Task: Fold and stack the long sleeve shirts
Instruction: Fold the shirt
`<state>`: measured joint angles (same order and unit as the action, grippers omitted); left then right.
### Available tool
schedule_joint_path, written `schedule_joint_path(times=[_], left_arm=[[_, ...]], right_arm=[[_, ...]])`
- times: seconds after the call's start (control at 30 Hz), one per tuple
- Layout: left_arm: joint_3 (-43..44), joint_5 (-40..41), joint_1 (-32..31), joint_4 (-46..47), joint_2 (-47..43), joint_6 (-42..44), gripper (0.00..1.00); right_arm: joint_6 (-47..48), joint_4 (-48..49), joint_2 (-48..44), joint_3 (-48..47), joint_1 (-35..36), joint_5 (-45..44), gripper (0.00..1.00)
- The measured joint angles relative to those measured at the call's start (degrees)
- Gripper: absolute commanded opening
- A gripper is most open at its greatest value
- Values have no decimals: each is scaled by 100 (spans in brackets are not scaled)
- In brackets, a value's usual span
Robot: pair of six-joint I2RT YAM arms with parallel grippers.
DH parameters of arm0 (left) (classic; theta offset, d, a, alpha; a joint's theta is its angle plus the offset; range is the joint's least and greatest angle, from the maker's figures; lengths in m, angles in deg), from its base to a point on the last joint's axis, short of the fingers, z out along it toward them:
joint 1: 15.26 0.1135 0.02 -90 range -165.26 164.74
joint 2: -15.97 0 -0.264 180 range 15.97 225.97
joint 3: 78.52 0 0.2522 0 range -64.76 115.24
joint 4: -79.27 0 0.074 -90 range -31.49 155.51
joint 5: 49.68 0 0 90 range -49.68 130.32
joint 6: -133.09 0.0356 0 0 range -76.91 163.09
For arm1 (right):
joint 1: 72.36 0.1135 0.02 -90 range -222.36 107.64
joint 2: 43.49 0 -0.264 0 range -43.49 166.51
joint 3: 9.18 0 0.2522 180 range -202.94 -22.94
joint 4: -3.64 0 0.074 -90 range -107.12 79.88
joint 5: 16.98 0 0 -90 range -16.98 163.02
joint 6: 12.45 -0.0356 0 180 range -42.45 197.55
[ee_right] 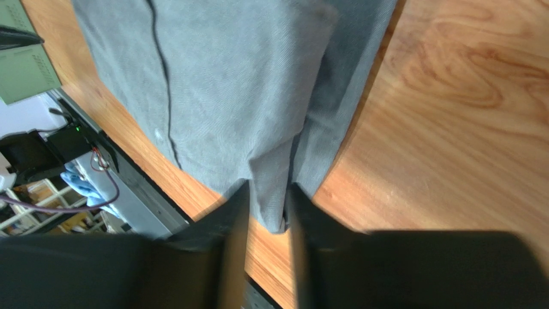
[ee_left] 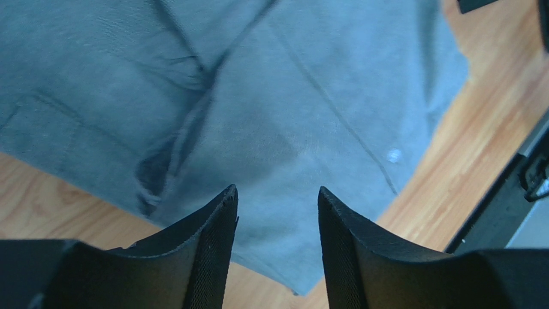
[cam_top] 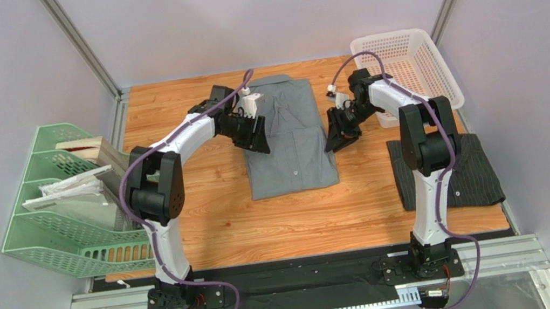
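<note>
The mid-grey long sleeve shirt (cam_top: 288, 140) lies folded into a tall rectangle in the middle of the wooden table, collar at the far end. My left gripper (cam_top: 255, 134) hangs over its left edge; in the left wrist view it stands open (ee_left: 276, 190) just above the grey cloth (ee_left: 290, 96), holding nothing. My right gripper (cam_top: 338, 135) is at the shirt's right edge. Its jaws (ee_right: 267, 187) are narrowly open and blurred, with a corner of the grey cloth (ee_right: 225, 84) between the tips. The dark pinstriped shirt (cam_top: 473, 170) lies folded at the near right, partly hidden by the right arm.
A white mesh basket (cam_top: 409, 69) stands at the far right corner. A green file rack (cam_top: 65, 206) with papers sits on the table's left side. Bare wood (cam_top: 206, 222) lies around the grey shirt. The left arm's black base rail (ee_left: 496, 206) shows beyond the table edge.
</note>
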<state>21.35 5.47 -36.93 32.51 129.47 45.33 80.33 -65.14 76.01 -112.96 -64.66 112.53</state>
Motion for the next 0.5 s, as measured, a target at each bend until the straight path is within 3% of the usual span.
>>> schedule_joint_path(times=[0.1,0.33,0.43,0.47,0.5], left_arm=[[197,83,188,-52,424,-94,52],[909,138,507,-286,1255,-212,50],[931,109,568,-302,1252,-177,64],[920,24,575,-304,1235,-142,70],[883,-61,579,-280,1176,-98,75]], right_arm=[[17,96,238,-13,20,-74,0],[26,85,686,-302,20,-476,0],[146,81,682,-411,15,-656,21],[177,72,651,-415,11,-643,38],[251,28,595,-411,7,-605,45]])
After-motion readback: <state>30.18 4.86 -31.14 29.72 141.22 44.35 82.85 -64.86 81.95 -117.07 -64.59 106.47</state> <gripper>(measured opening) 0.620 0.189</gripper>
